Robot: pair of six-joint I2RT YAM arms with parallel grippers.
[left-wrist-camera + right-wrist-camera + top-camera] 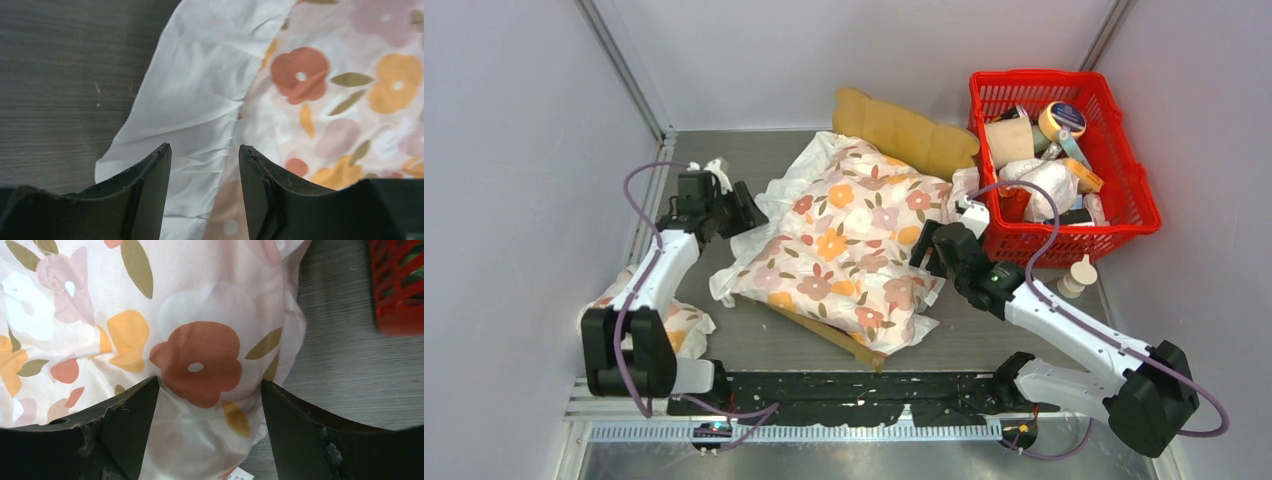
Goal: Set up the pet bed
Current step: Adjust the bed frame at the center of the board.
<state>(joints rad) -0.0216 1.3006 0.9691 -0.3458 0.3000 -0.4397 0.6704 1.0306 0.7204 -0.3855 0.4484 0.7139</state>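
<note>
The pet bed lies mostly hidden under a big white floral cushion; only its scalloped light-wood headboard at the back and a strip of side rail at the front show. My left gripper is open at the cushion's left edge, and in the left wrist view its fingers straddle the white frill of the cushion. My right gripper stands open at the cushion's right edge. Its jaws are set wide around a corner of the cushion, not squeezing it.
A red plastic basket full of bottles, tape and cloth stands at the back right, with a small white bottle in front of it. A second floral cushion lies by the left arm's base. Grey walls close in on both sides.
</note>
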